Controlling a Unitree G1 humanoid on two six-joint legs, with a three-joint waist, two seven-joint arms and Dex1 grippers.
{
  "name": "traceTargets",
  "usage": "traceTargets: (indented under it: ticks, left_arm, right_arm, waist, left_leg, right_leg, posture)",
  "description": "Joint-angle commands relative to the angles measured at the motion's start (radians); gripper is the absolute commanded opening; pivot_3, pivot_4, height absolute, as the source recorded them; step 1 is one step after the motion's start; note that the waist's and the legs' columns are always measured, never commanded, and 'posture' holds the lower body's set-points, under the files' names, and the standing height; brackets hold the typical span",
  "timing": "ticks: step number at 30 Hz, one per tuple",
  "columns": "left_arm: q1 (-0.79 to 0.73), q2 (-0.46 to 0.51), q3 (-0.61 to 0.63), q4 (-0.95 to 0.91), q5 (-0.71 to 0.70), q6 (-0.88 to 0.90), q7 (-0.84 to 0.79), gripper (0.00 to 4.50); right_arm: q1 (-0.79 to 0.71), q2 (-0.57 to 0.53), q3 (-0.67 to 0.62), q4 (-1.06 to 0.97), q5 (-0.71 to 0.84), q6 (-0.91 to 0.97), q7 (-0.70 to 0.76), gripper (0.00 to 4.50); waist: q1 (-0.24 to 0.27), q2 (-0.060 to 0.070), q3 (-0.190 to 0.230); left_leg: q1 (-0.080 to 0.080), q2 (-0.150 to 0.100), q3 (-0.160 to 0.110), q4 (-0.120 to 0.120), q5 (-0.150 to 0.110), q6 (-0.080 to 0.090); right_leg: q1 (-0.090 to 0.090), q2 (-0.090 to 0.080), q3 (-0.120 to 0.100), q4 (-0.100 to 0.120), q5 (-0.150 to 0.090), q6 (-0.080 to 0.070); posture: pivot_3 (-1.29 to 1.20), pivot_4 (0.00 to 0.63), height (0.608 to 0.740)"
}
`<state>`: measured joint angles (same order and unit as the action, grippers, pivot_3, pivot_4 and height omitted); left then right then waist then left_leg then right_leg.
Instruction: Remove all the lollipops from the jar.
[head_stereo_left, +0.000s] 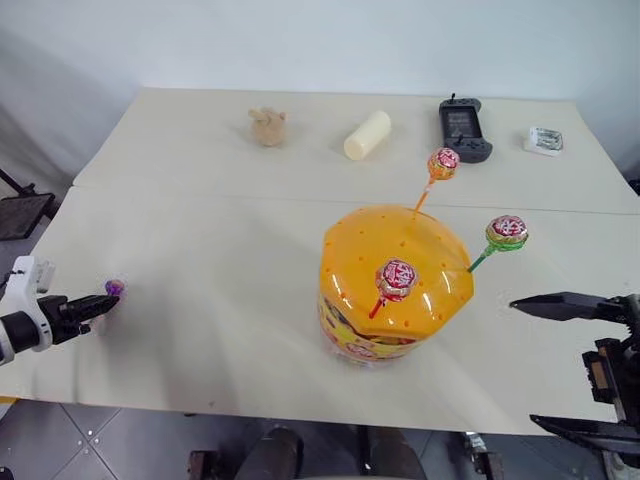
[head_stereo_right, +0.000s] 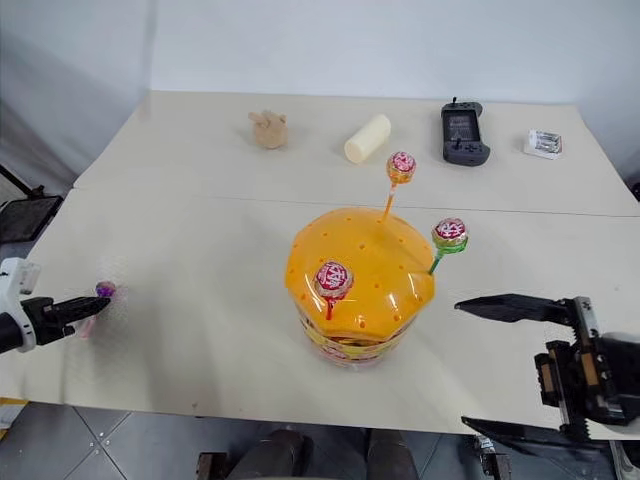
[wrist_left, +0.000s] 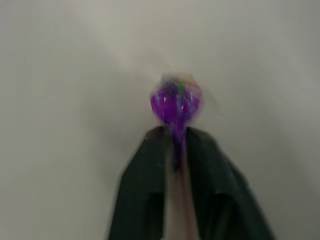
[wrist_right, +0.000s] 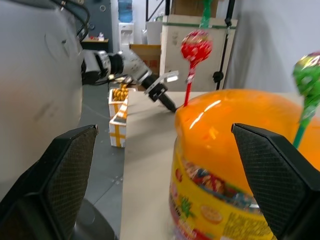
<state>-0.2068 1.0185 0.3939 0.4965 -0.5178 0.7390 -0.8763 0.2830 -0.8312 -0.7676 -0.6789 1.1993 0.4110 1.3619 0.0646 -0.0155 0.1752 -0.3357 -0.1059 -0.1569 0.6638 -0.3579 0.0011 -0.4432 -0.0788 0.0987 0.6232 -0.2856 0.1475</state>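
The orange domed jar (head_stereo_left: 420, 250) stands on the table right of centre. Three lollipops stick out of its holes: one on an orange stick (head_stereo_left: 443, 163) at the top, one on a green stick (head_stereo_left: 507, 232) at the right, and one on a red stick (head_stereo_left: 396, 279) at the front. At the table's far left edge my left gripper (head_stereo_left: 103, 302) hangs low over the tabletop. It is shut on the stick of a purple lollipop (wrist_left: 176, 100), whose head pokes out past the fingertips. My right gripper (head_stereo_right: 464, 365) stands wide open to the right of the jar, apart from it.
Along the back of the table (head_stereo_left: 200, 260) lie a small wooden figure (head_stereo_left: 267, 126), a cream cylinder (head_stereo_left: 367, 134), a black handheld game console (head_stereo_left: 464, 129) and a small white packet (head_stereo_left: 545, 141). A seam runs across the table behind the jar.
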Motion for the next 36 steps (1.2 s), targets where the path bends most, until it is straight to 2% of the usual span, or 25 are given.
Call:
traceTargets:
  ticks: [1,3,4,6,9,12,14,15,18,20,27,31,36]
  left_arm:
    - [-0.005,0.013,0.036,0.025,0.012,-0.041,-0.025,2.28]
    - [-0.033,0.022,0.069,0.072,0.003,-0.168,-0.105,2.88]
    - [-0.046,0.034,0.093,0.086,-0.019,-0.24,-0.2,2.95]
    - [-0.07,0.055,0.125,0.096,-0.055,-0.321,-0.352,2.95]
    - [-0.116,0.066,0.12,0.088,-0.068,-0.382,-0.48,2.95]
    - [-0.205,0.056,0.067,-0.092,-0.137,-0.341,-0.591,2.95]
    - [-0.229,0.051,0.058,-0.152,-0.169,-0.296,-0.61,2.95]
    - [-0.257,0.036,0.022,-0.256,-0.231,-0.22,-0.614,2.95]
    - [-0.372,-0.046,-0.109,-0.489,-0.353,-0.084,-0.612,2.95]
    - [-0.451,-0.11,-0.176,-0.541,-0.382,-0.044,-0.607,2.95]
    - [-0.643,-0.298,-0.351,-0.588,-0.412,0.022,-0.645,2.95]
    - [-0.68,-0.38,-0.419,-0.621,-0.41,0.033,-0.643,2.95]
    - [-0.69,-0.431,-0.475,-0.675,-0.395,0.072,-0.586,2.95]
  right_arm:
    - [-0.001,0.003,-0.026,-0.007,0.011,-0.015,-0.006,4.5]
    - [0.004,0.01,-0.053,0.003,0.038,-0.007,-0.034,4.5]
    - [0.0,0.012,-0.072,0.012,0.064,-0.001,-0.063,4.5]
    - [-0.022,0.013,-0.096,0.026,0.119,0.005,-0.121,4.5]
    - [-0.047,0.007,-0.118,0.041,0.174,0.015,-0.176,4.5]
    - [-0.032,-0.012,-0.188,0.057,0.235,0.045,-0.2,4.5]
    - [-0.021,-0.019,-0.214,0.058,0.25,0.062,-0.197,4.5]
    - [0.014,-0.009,-0.24,0.047,0.247,0.075,-0.18,4.5]
    - [0.09,0.027,-0.283,0.005,0.23,0.076,-0.144,4.5]
    - [0.103,0.035,-0.282,-0.012,0.229,0.067,-0.146,4.5]
    - [0.134,0.058,-0.295,-0.077,0.213,0.042,-0.173,4.5]
    - [0.158,0.078,-0.297,-0.104,0.205,0.026,-0.209,4.5]
    - [0.176,0.086,-0.293,-0.111,0.194,0.012,-0.226,4.5]
  waist:
    - [-0.005,0.0,0.0]
    - [-0.009,0.0,0.0]
    - [-0.012,-0.001,0.0]
    - [-0.012,-0.002,0.0]
    - [-0.013,-0.003,0.0]
    - [-0.007,-0.003,0.0]
    - [-0.005,-0.003,0.0]
    - [-0.008,-0.002,0.0]
    - [-0.003,-0.002,0.0]
    - [-0.006,-0.002,0.0]
    - [-0.041,-0.002,0.0]
    - [-0.04,-0.002,0.0]
    - [-0.039,-0.002,0.0]
  left_leg:
    - [0.0,0.0,0.0,0.0,0.0,0.0]
    - [0.0,0.001,0.0,0.0,0.0,0.0]
    - [0.0,0.002,0.0,0.0,0.0,-0.001]
    - [-0.001,0.002,0.0,0.0,0.0,-0.001]
    - [-0.002,0.002,0.0,0.0,0.0,-0.001]
    - [-0.002,0.002,0.0,0.0,-0.001,0.0]
    - [-0.004,0.002,-0.001,0.0,-0.001,0.0]
    - [-0.004,0.002,-0.001,0.0,-0.001,0.0]
    - [-0.004,0.003,-0.001,0.0,-0.002,0.001]
    - [-0.006,0.002,-0.001,0.003,-0.002,0.002]
    - [-0.002,0.003,0.004,0.003,-0.001,0.0]
    - [-0.001,0.003,0.004,0.004,-0.001,0.0]
    - [-0.001,0.003,0.004,0.004,-0.001,0.0]
  right_leg:
    - [0.0,0.0,0.0,0.001,0.0,-0.001]
    - [0.0,0.001,0.0,0.001,0.001,-0.002]
    - [0.0,0.001,-0.001,0.001,0.002,-0.002]
    - [-0.001,0.001,-0.001,-0.001,0.002,-0.002]
    - [-0.001,0.001,-0.002,-0.003,0.002,-0.003]
    - [-0.001,0.0,-0.002,-0.003,0.002,-0.002]
    - [-0.001,0.0,-0.004,-0.004,0.002,-0.002]
    - [-0.001,0.0,-0.004,-0.004,0.002,-0.002]
    - [0.0,0.0,-0.005,-0.003,0.002,-0.002]
    - [-0.001,0.0,-0.005,-0.002,0.003,-0.001]
    - [-0.001,0.002,-0.003,-0.002,0.003,0.0]
    - [-0.001,0.002,-0.002,-0.001,0.003,0.0]
    - [0.0,0.002,-0.002,-0.001,0.003,0.0]
  posture:
    - [0.0,0.15,0.74]
    - [0.0,0.15,0.74]
    - [0.0,0.15,0.74]
    - [0.0,0.15,0.74]
    - [0.0,0.15,0.74]
    - [0.0,0.15,0.74]
    - [0.0,0.15,0.74]
    - [0.0,0.15,0.74]
    - [0.0,0.15,0.74]
    - [0.0,0.15,0.74]
    - [0.0,0.15,0.74]
    - [0.0,0.15,0.74]
    - [0.0,0.15,0.74]
